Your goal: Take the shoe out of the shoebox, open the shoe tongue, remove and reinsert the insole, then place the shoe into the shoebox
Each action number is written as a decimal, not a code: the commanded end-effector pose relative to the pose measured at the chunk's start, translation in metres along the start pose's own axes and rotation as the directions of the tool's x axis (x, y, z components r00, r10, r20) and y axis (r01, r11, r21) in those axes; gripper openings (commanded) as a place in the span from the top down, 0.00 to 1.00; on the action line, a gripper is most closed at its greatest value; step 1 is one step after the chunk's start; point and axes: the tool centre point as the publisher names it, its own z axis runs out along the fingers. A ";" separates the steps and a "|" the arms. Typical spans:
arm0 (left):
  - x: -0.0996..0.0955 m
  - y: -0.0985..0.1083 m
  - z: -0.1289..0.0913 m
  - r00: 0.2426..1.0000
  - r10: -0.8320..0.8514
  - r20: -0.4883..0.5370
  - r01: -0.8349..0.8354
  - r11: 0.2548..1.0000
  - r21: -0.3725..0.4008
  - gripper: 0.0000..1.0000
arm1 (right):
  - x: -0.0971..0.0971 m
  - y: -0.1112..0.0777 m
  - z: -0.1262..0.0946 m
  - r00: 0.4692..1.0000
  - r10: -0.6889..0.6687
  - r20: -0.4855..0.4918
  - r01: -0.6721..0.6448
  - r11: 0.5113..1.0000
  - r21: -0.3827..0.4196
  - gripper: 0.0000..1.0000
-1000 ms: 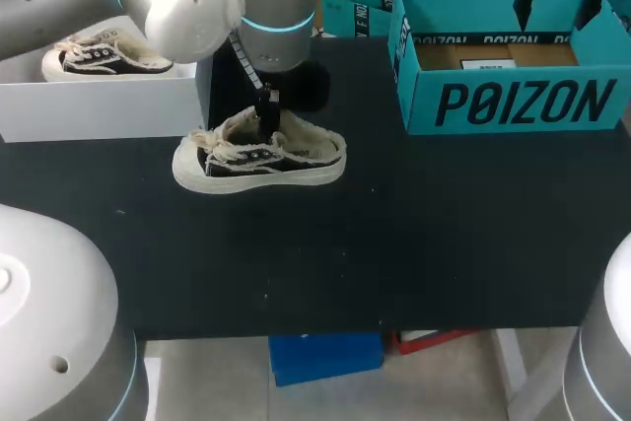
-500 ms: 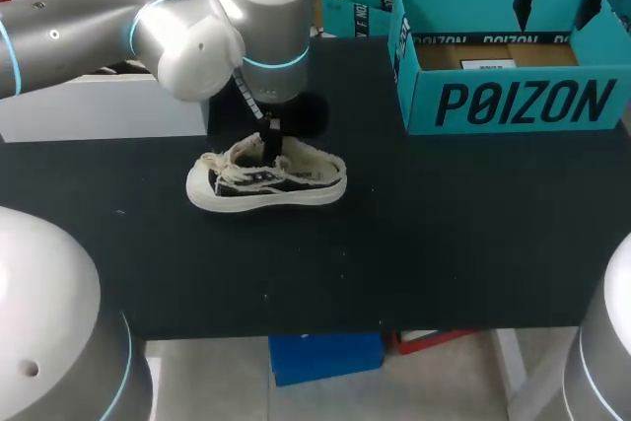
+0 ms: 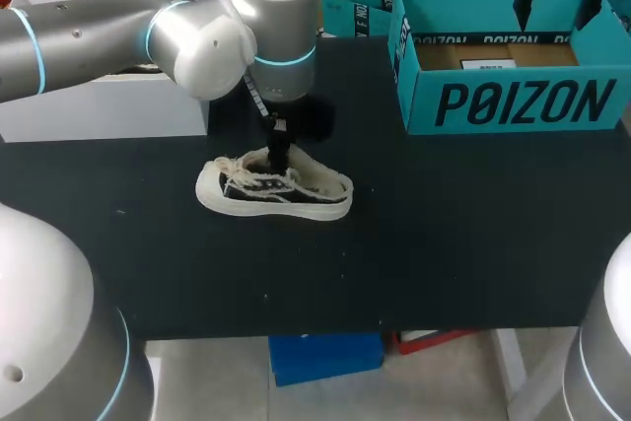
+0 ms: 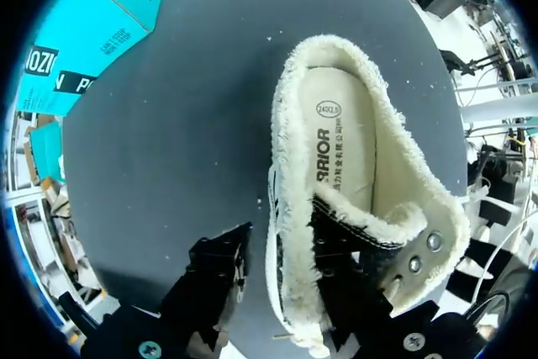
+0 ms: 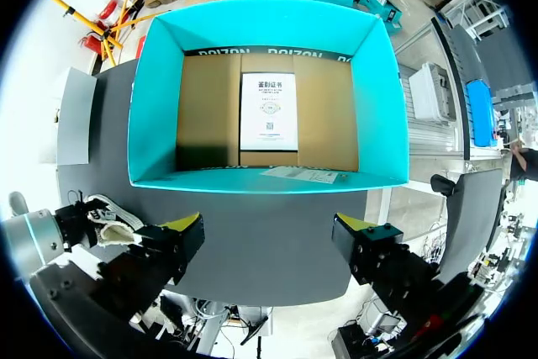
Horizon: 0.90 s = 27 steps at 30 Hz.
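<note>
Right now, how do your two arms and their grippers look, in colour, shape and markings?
The left arm is rounded silver-grey tubes with glowing light-blue rings at the joints. Of the right arm only a pale rounded shell shows. The left gripper has black angular fingers with small screws at their base; no yellow tips show. The right gripper has blocky black fingers with yellow tips.

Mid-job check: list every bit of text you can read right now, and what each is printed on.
"POIZON": front wall of the teal box, large black letters.
"240(2.5)": oval stamp on the insole inside the shoe.
"RRIOR": along the insole; its first letters are hidden under the tongue.
White sheet on the teal box's floor: print too small to read.
</note>
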 end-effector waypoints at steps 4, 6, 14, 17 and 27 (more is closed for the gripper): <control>0.007 0.009 -0.053 0.999 0.010 0.036 -0.011 0.999 0.044 0.00 | 0.000 0.000 0.000 1.000 0.000 0.000 0.000 1.000 0.000 0.00; 0.009 0.013 -0.069 0.999 0.004 0.051 -0.006 0.999 0.036 0.00 | 0.000 0.000 0.000 1.000 0.000 0.000 0.000 1.000 0.000 0.00; 0.018 0.036 -0.120 0.998 -0.035 0.060 0.023 0.982 0.186 0.00 | 0.000 0.000 0.000 1.000 0.000 0.000 0.000 1.000 0.000 0.00; 0.024 0.046 -0.132 0.997 -0.042 0.061 0.024 0.963 0.269 0.00 | 0.000 0.000 0.000 1.000 0.000 0.000 0.000 1.000 0.000 0.00; 0.045 0.087 -0.145 0.998 -0.063 0.022 0.046 0.886 0.461 0.00 | 0.000 0.000 0.000 1.000 0.000 0.000 0.000 1.000 0.000 0.00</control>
